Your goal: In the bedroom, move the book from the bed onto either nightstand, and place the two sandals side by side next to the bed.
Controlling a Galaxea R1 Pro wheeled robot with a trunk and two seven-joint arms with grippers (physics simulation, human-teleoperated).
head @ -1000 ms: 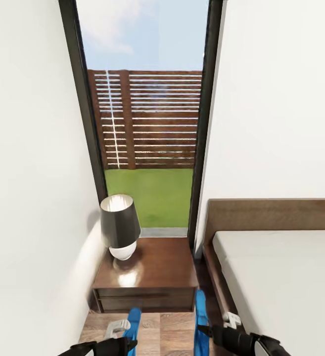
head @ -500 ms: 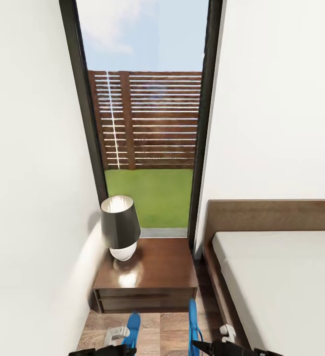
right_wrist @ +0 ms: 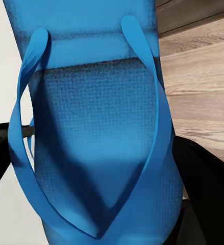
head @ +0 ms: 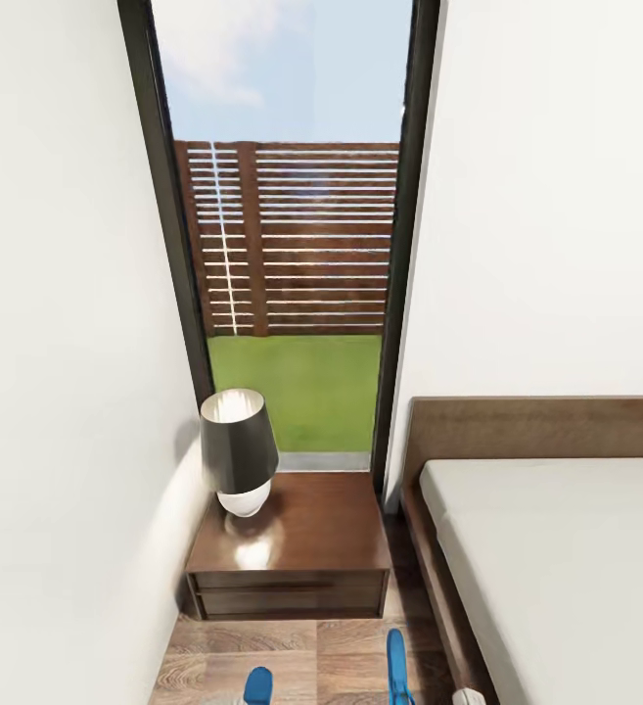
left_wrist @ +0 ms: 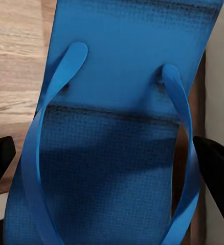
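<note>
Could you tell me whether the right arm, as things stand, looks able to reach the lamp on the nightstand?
Probably not yet. The right gripper is shut on a sandal, so it is occupied. The lamp stands at the nightstand's far left corner, near the wall, on the left arm's side.

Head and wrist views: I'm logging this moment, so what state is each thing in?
Left sandal: gripped between the left jaws, strap side facing the camera.
Right sandal: gripped between the right jaws.
Nightstand: drawers shut, lamp upright on top.
Bed: mattress bare where visible.
</note>
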